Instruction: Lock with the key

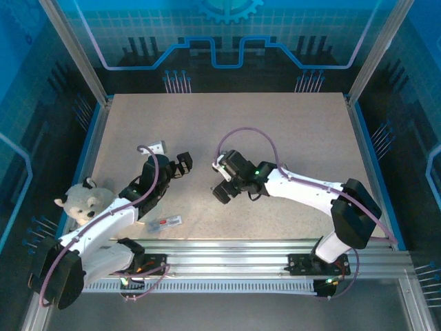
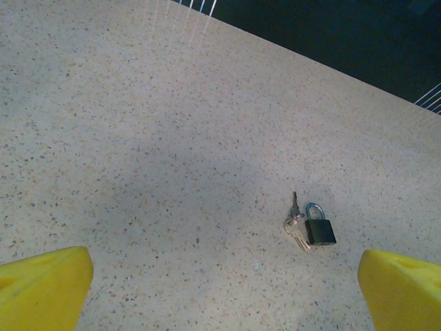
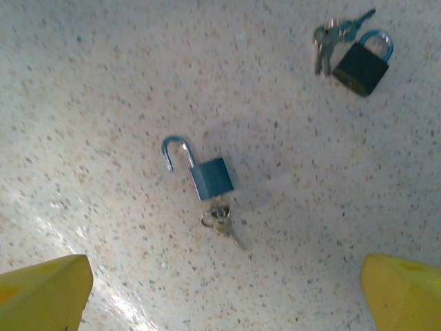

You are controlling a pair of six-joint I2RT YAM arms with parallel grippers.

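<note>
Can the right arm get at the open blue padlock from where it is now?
Probably yes: the right claw is open above the blue padlock, with bare table around it; the black padlock lies apart.

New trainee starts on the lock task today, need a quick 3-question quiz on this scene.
1. True or false: the blue padlock lies on the table with its shackle swung open.
2. Where is the blue padlock's key? A) at the base of its body B) hooked on its shackle C) lying well apart from it
3. Fill in: the left gripper and the right gripper are both ___, holding nothing.

Key: 1 true; 2 A; 3 open
</note>
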